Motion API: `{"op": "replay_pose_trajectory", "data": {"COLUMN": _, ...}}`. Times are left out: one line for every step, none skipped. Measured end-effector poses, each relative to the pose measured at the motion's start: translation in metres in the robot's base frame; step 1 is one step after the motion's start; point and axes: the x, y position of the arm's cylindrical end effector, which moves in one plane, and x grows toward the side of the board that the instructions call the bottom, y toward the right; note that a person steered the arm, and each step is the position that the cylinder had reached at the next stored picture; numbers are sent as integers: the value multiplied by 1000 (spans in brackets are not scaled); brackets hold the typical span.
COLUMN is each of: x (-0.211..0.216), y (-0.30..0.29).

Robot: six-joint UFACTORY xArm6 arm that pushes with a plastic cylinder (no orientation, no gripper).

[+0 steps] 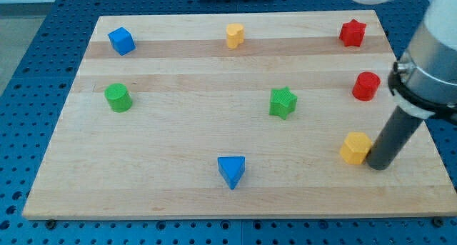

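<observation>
Just now my tip (380, 165) touches the yellow block (355, 147) on its right; no jaws, nothing held.

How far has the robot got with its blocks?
Nothing looks gathered: all eight blocks sit apart on the wooden board. In hand: my tip is right beside the yellow block, at its right edge, seemingly touching. Untouched elsewhere: red cylinder, red star, green star, blue triangle, green cylinder, blue cube, small yellow block.
</observation>
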Motion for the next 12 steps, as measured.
{"op": "replay_pose_trajectory", "data": {"x": 0, "y": -21}}
{"op": "replay_pose_trajectory", "data": {"x": 0, "y": -45}}
{"op": "replay_pose_trajectory", "data": {"x": 1, "y": -59}}
{"op": "replay_pose_trajectory", "data": {"x": 12, "y": -28}}
{"op": "replay_pose_trajectory", "data": {"x": 8, "y": 10}}
{"op": "replay_pose_trajectory", "data": {"x": 7, "y": 7}}
{"op": "replay_pose_trajectory", "data": {"x": -21, "y": -15}}
{"op": "replay_pose_trajectory", "data": {"x": -50, "y": -31}}
{"op": "replay_pose_trajectory", "data": {"x": -50, "y": -31}}
{"op": "replay_pose_trajectory", "data": {"x": -50, "y": -31}}
{"op": "replay_pose_trajectory", "data": {"x": -49, "y": -43}}
{"op": "replay_pose_trajectory", "data": {"x": -49, "y": -66}}
